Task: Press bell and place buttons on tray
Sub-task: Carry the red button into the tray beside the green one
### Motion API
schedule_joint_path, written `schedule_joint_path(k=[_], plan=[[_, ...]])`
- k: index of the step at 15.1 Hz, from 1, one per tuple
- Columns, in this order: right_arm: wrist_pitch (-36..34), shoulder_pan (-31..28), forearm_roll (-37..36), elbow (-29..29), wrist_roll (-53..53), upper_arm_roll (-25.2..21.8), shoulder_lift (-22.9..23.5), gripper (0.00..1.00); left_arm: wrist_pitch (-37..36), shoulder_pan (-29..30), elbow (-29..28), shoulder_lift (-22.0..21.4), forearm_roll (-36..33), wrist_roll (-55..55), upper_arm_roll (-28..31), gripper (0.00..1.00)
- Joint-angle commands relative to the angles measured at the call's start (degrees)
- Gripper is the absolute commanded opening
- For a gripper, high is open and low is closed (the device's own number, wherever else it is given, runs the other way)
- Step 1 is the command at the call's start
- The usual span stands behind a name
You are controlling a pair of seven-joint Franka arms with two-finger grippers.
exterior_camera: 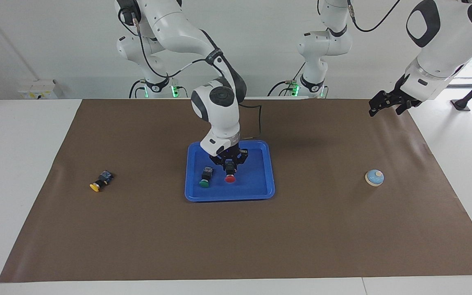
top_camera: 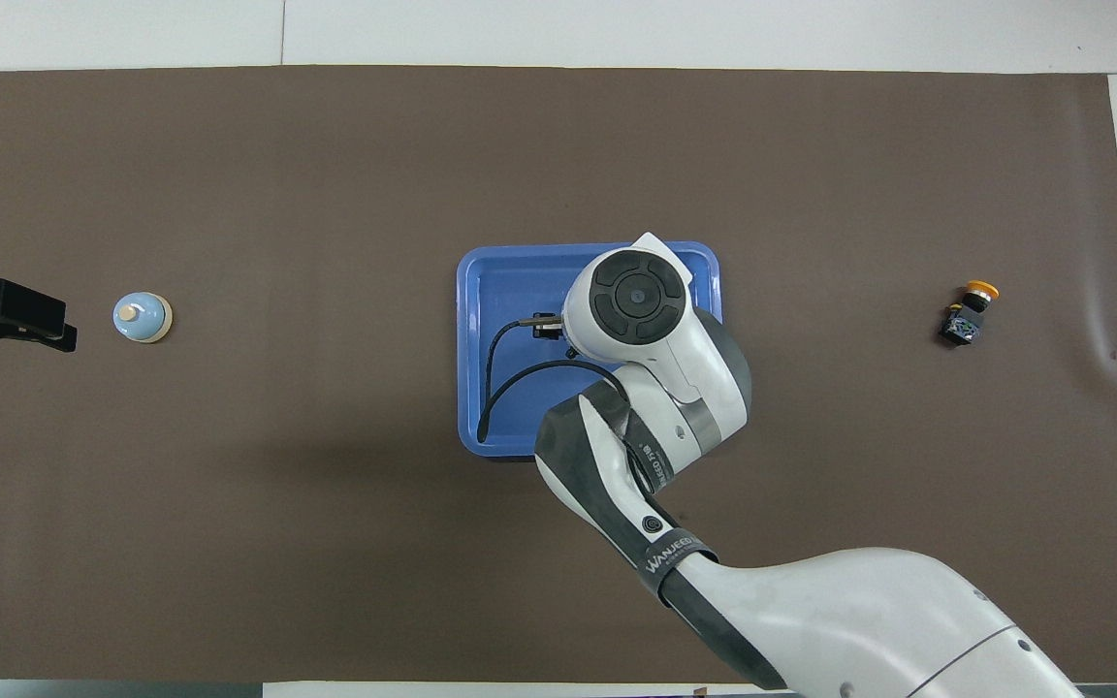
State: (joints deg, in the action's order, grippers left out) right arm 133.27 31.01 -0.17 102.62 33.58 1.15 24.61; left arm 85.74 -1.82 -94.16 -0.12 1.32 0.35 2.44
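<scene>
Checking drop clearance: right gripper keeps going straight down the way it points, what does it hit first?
Likely the tray floor. The right gripper points down over it, shut on the red button, whose cap would touch first. The green button sits just beside that line.

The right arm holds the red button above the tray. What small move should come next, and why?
Probably lower it a little and open. The right end effector is shut on the red button over the blue tray, beside the green button already lying in it, so only the release remains. The yellow button lies on the mat, toward the right arm's end.
</scene>
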Motion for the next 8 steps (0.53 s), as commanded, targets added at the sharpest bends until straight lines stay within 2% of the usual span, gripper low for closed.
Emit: schedule_joint_path(k=[1, 3, 4, 5, 8], plan=[[2.6, -0.2, 0.1, 3.0, 0.4, -0.1, -0.9, 0.00, -1.0, 0.7, 0.6, 0.1, 0.0, -0.3, -0.3, 1.00], [2.3, -0.2, 0.1, 3.1, 3.0, 0.0, -1.0, 0.00, -1.0, 0.7, 0.6, 0.1, 0.0, -0.3, -0.4, 1.00], [2.0, -0.2, 0.1, 3.0, 4.3, 0.0, -1.1, 0.56, -1.0, 0.7, 0.6, 0.1, 0.0, -0.3, -0.4, 1.00], [1.6, 0.0, 0.1, 2.8, 5.3, 0.0, -1.1, 1.00, -1.0, 0.7, 0.6, 0.1, 0.0, -0.3, -0.4, 1.00], [-4.7, -1.3, 0.2, -0.1, 8.2, -0.2, -3.1, 1.00, -1.0, 0.7, 0.6, 0.1, 0.0, -0.3, -0.4, 1.00]])
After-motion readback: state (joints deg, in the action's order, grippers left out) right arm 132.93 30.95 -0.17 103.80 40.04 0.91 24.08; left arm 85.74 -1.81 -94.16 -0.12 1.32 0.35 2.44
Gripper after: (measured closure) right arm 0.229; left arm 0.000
